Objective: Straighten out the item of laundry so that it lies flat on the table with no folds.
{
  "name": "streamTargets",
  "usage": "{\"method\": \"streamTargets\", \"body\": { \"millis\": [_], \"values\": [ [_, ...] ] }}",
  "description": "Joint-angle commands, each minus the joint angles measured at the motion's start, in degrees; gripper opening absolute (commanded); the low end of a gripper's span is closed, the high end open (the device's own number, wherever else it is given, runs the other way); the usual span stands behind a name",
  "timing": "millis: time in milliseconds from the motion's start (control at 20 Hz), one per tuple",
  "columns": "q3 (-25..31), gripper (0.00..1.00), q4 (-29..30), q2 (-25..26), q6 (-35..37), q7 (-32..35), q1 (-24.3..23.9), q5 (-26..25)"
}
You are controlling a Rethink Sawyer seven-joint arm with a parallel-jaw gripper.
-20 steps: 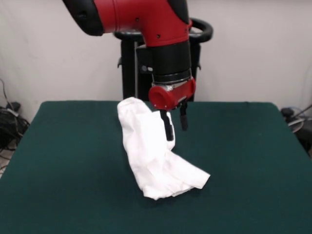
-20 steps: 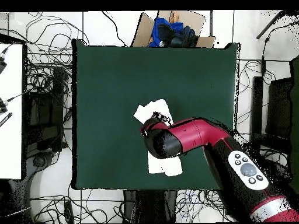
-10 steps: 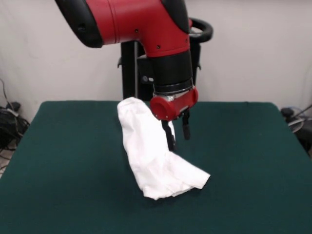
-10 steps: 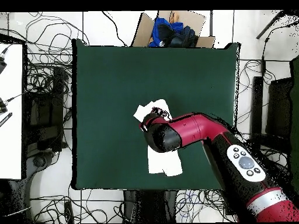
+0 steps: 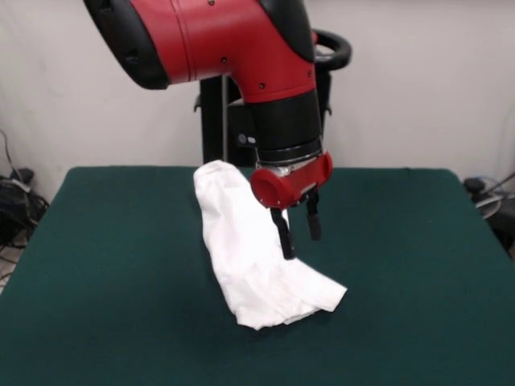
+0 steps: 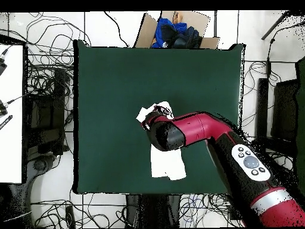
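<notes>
We see the white T-shirt bunched in a long rumpled heap mid-table, plain side out | the green table otherwise bare | our gripper hangs over the heap's right edge, jaws parted and holding nothing, one finger against the cloth | overhead, the arm hides the heap's middle.

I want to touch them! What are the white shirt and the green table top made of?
The white shirt looks like soft, thin cloth, maybe cotton: it bunches in limp folds and wrinkles. The green table top looks matte, like felt or a fabric-like covering, since it shows no shine; the material underneath cannot be seen.
</notes>
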Motion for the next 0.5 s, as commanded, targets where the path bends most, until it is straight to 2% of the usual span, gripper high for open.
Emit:
{"method": "streamTargets", "body": {
  "millis": [50, 500],
  "values": [
    [3.68, 1.0, -4.86, 3.28, 7.72, -4.42, -0.01, 2.18],
    [2.66, 1.0, -8.32, 6.54, 6.17, -6.0, 0.91, -0.71]
  ]
}}
